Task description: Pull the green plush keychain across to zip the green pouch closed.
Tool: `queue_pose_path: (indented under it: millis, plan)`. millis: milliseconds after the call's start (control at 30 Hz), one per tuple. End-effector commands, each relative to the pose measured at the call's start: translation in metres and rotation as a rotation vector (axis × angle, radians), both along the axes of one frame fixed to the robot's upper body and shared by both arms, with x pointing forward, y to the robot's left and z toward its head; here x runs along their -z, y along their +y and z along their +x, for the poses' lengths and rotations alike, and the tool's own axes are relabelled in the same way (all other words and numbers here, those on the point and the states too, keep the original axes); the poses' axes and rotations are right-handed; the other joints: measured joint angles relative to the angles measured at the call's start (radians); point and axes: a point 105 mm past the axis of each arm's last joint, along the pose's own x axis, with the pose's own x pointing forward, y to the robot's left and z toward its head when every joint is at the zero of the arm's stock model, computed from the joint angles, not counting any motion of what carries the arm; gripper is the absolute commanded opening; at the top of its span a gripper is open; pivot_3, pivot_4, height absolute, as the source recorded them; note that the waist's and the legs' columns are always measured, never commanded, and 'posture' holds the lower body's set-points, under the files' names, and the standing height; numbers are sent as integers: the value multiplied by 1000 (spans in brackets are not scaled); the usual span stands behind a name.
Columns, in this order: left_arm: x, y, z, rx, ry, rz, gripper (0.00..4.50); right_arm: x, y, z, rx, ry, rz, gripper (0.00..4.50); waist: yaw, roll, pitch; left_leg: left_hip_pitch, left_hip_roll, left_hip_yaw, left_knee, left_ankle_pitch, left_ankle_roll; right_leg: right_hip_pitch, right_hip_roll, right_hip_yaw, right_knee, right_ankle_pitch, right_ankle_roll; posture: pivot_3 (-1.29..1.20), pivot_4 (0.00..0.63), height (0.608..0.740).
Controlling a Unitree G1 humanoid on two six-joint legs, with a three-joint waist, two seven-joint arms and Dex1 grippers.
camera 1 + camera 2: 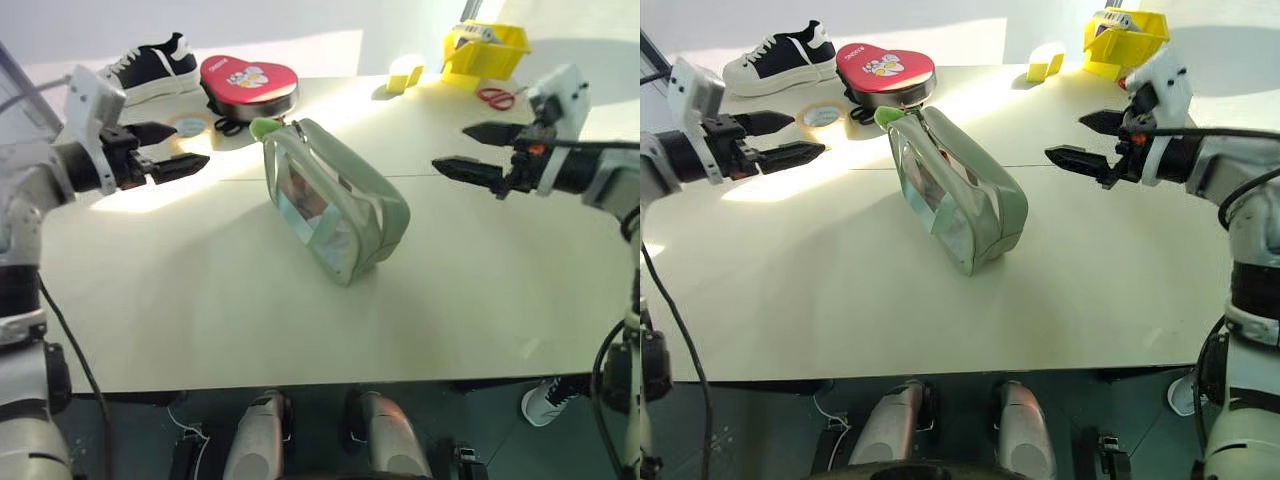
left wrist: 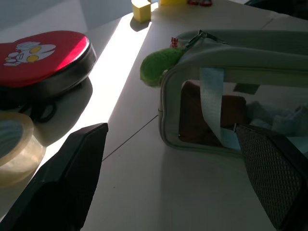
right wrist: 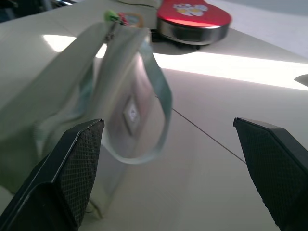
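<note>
The green pouch [image 1: 335, 205] stands in the middle of the table, slanting from far left to near right, with its two strap handles hanging down its sides. The green plush keychain [image 1: 265, 127] sits at the pouch's far end, on the zipper pull; in the left wrist view the keychain [image 2: 159, 65] hangs off the pouch's [image 2: 231, 62] top corner. My left gripper [image 1: 190, 147] hovers open to the left of that far end, pointing toward it with a gap between. My right gripper [image 1: 450, 147] hovers open to the pouch's right, also clear of it. Nothing is between either pair of fingers.
At the back left are a red heart-shaped tin [image 1: 250, 80], a black-and-white sneaker [image 1: 155, 65] and a tape roll [image 1: 190, 127]. At the back right are a yellow block [image 1: 404, 72], a yellow bin [image 1: 487, 48] and red scissors [image 1: 497, 97].
</note>
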Motion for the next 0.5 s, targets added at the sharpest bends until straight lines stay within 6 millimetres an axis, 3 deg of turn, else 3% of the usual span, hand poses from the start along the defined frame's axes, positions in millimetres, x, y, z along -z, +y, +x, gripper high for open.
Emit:
queue_pose_path:
  millis: [33,300,433,500]
  plan:
    - [-15,7,-5,34,-40,62,4470,-14,7,-2,-20,-32,4,4500,0,0,0,0,0,0,0,0,0,0,0,0,0,0,0,0,150,740]
    - [-24,2,-2,43,-88,52,4470,-16,13,-5,-33,-44,-26,4500,2,-1,0,-1,-1,1,2,0,0,0,-1,1,0,0,0,0,150,740]
    - [-28,-3,-3,63,-108,54,4470,-29,33,-4,-74,-95,-34,4500,-7,-1,0,0,-1,2,2,0,0,-1,-1,1,1,0,0,0,150,740]
    - [-33,-16,-9,124,-114,64,4470,-35,52,2,-92,-102,-29,4500,-11,-1,0,0,0,2,2,0,0,-1,-1,2,3,1,1,0,150,740]
